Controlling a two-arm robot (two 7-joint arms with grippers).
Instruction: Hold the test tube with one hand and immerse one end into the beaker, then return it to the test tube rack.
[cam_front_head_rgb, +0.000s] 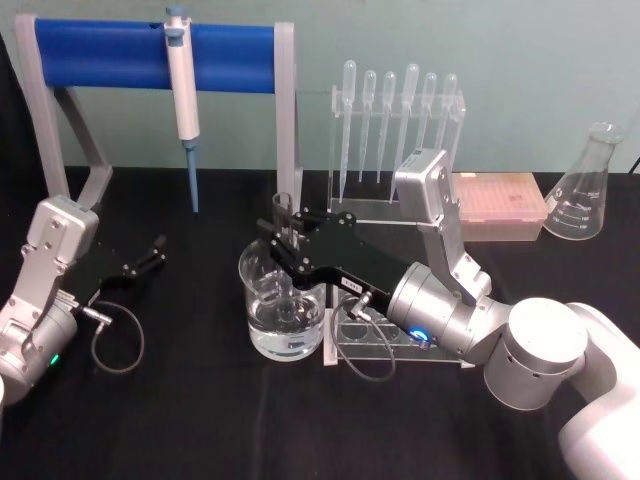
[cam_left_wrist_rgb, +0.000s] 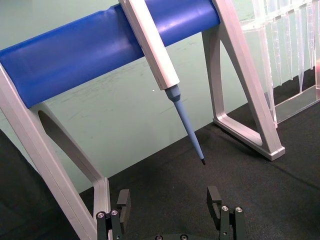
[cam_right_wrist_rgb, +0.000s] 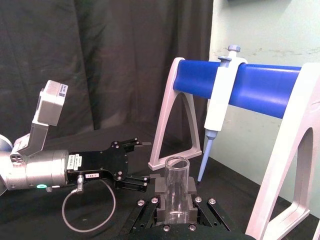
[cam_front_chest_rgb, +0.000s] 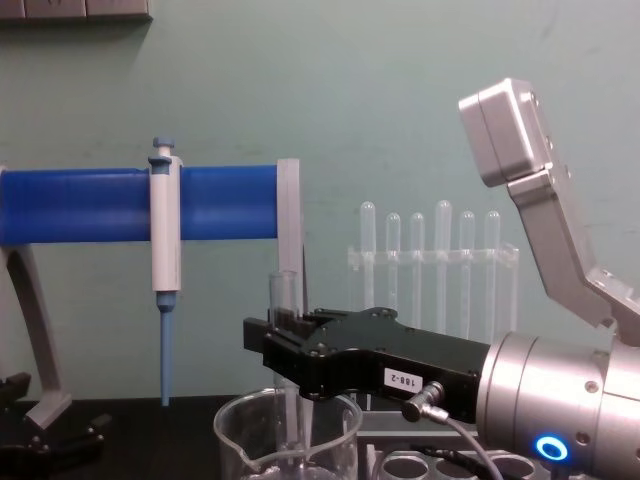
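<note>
Head view: the right gripper (cam_front_head_rgb: 288, 238) holds the test tube (cam_front_head_rgb: 283, 212) upright, with its lower end inside the beaker (cam_front_head_rgb: 255, 320) on the surface (cam_front_head_rgb: 200, 400). Left wrist view: the left gripper (cam_left_wrist_rgb: 169, 197) has its jaws wide apart and holds nothing. Right wrist view: the jaws are closed on the test tube.

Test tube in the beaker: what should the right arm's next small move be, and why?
Probably a straight lift. The right gripper has its jaws shut on the test tube, which stands upright with its lower end already inside the beaker. Rising vertically should clear the rim before moving to the rack beside it. The left gripper sits parked, open.
</note>
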